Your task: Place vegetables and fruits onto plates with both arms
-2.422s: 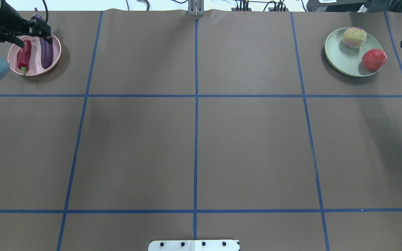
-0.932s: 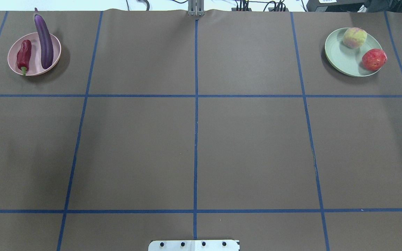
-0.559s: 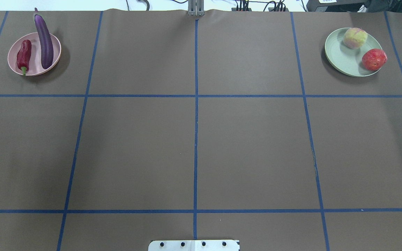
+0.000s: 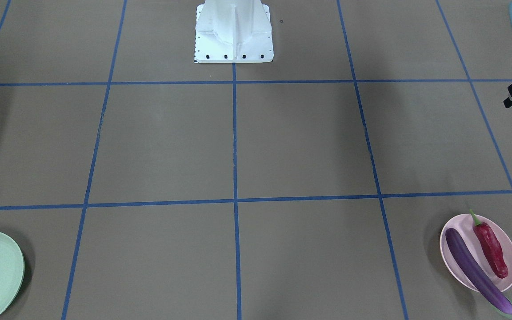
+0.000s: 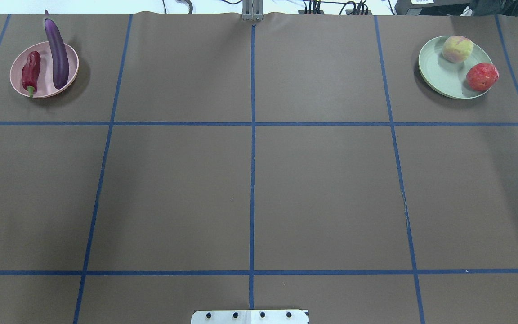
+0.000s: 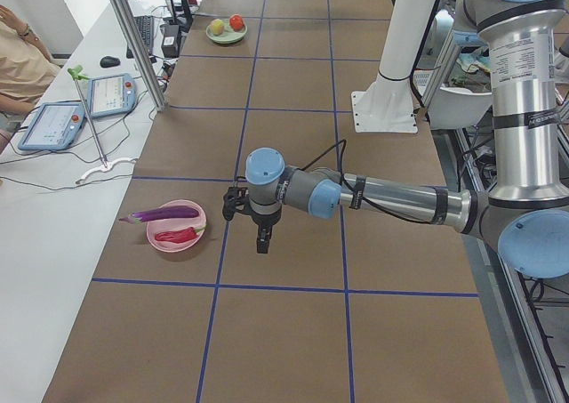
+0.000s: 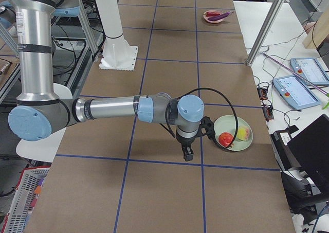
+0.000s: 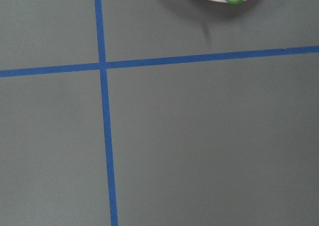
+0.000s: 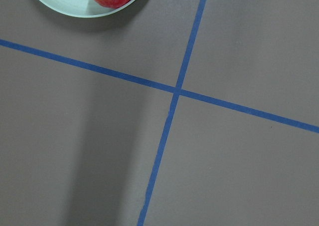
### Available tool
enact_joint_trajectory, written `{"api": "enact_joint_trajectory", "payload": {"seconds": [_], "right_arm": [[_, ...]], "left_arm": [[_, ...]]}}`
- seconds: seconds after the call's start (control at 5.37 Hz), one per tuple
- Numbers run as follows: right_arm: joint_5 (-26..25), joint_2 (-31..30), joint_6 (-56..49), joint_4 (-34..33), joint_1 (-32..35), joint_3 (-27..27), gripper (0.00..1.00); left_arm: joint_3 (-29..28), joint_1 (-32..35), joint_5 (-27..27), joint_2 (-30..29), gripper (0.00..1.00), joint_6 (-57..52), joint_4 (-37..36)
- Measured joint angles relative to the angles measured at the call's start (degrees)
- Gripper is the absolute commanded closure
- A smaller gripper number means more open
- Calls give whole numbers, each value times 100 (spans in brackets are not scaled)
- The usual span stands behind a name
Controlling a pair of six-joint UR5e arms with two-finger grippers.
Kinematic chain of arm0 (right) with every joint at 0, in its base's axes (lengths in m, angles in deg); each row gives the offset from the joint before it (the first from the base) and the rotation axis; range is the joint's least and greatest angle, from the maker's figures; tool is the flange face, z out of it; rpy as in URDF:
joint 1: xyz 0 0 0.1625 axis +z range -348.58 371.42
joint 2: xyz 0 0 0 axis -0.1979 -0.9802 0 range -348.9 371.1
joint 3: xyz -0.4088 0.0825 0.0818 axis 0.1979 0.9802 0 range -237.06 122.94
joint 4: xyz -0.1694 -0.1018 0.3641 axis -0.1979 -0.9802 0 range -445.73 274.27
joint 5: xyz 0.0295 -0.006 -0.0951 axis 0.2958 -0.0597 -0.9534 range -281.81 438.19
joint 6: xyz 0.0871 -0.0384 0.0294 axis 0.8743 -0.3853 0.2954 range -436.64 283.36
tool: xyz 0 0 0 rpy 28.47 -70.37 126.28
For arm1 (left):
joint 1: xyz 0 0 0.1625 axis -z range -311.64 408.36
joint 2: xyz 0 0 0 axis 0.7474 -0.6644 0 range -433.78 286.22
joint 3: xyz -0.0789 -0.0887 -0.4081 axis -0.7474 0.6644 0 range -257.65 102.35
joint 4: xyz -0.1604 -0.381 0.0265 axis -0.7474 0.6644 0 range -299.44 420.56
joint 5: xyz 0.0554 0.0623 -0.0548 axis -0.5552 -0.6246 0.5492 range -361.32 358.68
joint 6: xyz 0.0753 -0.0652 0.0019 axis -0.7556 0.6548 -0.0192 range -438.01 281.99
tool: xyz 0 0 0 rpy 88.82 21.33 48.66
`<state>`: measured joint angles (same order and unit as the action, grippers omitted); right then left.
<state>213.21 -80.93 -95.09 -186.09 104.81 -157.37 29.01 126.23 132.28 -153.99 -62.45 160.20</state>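
The purple eggplant (image 5: 56,49) and red chili (image 5: 30,72) lie on the pink plate (image 5: 45,78) at the far left; the eggplant's cap overhangs the rim. The peach-like fruit (image 5: 457,48) and red ball fruit (image 5: 482,76) sit on the green plate (image 5: 441,76) at the far right. Neither gripper shows in the overhead view. In the exterior left view my left gripper (image 6: 263,241) hangs above the table beside the pink plate (image 6: 160,240). In the exterior right view my right gripper (image 7: 187,153) hangs beside the green plate (image 7: 234,125). Both are open.
The white base block (image 4: 234,35) stands at the table's near-robot edge. Blue tape lines divide the brown table (image 5: 250,193). Tablets and cables (image 6: 71,118) lie on the side bench. A metal post (image 5: 252,11) stands at the far edge.
My left gripper, which was over the chili on the pink plate, has left the overhead view. My right gripper's tip has gone from the right edge. Foods and plates have not moved.
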Motion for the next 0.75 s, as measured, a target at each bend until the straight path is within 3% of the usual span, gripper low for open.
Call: {"api": "enact_joint_trajectory", "payload": {"seconds": [0.75], "right_arm": [[27,-867,25,-27,-20,-905,0]], "left_arm": [[423,1,-27,516,0,11,36]]}}
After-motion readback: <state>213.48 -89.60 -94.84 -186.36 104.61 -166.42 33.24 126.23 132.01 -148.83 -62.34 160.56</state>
